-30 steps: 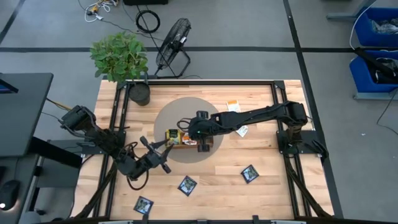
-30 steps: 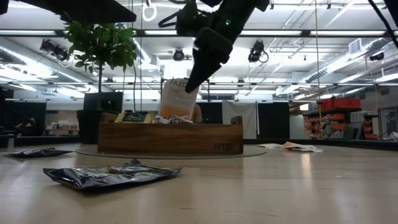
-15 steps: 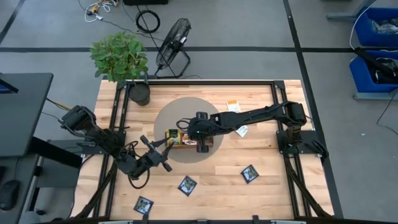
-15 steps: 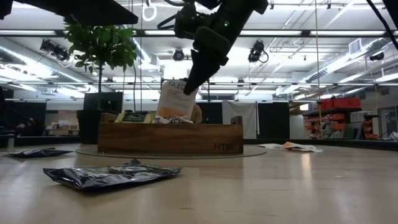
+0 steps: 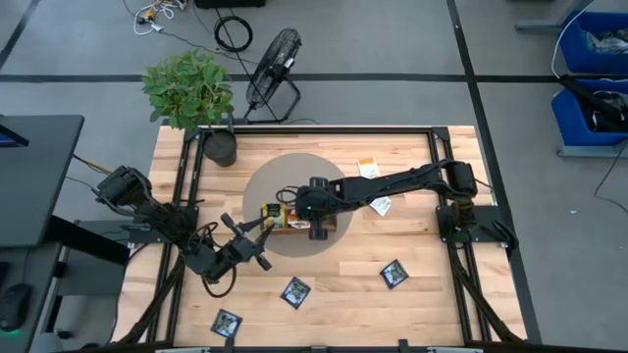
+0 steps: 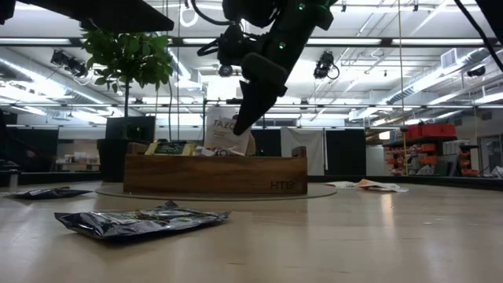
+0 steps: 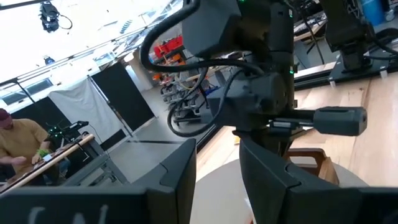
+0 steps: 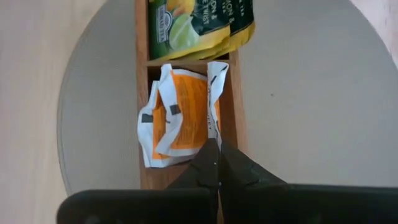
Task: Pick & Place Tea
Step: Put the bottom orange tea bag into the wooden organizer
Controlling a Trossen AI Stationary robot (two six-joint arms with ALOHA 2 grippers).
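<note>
My right gripper (image 5: 292, 210) hangs over the long wooden tray (image 6: 212, 174), shut on an orange-and-white tea sachet (image 6: 226, 134). That sachet stands tilted in a tray compartment, on other orange-and-white sachets (image 8: 177, 118). Yellow-green sachets (image 8: 199, 25) fill the neighbouring compartment. My left gripper (image 5: 247, 245) waits open near the table's near-left side, just off the tray's left end. Three dark navy sachets (image 5: 296, 290) (image 5: 393, 274) (image 5: 227, 322) lie flat on the table's near part. Two orange-and-white ones (image 5: 367, 168) (image 5: 382, 206) lie to the tray's right. My right gripper pinches the orange-and-white sachet by its upper edge (image 8: 215, 134) between the two shut fingers (image 8: 235, 169). The fingers come from above, slanting down from the table's right. The sachet hangs tilted below them, and its lower part (image 6: 220, 148) is inside the tray.
The tray sits on a round grey mat (image 5: 285, 176) in mid-table. A potted plant (image 5: 191, 93) stands at the far-left corner. A dark frame (image 5: 432, 147) runs round the table's edges. Bare wood lies on the near side between the navy sachets.
My right gripper has gone down toward the tray, still shut on the orange-and-white sachet. The sachet has sunk lower into its compartment and now stands at a different tilt. The left arm has kept still.
</note>
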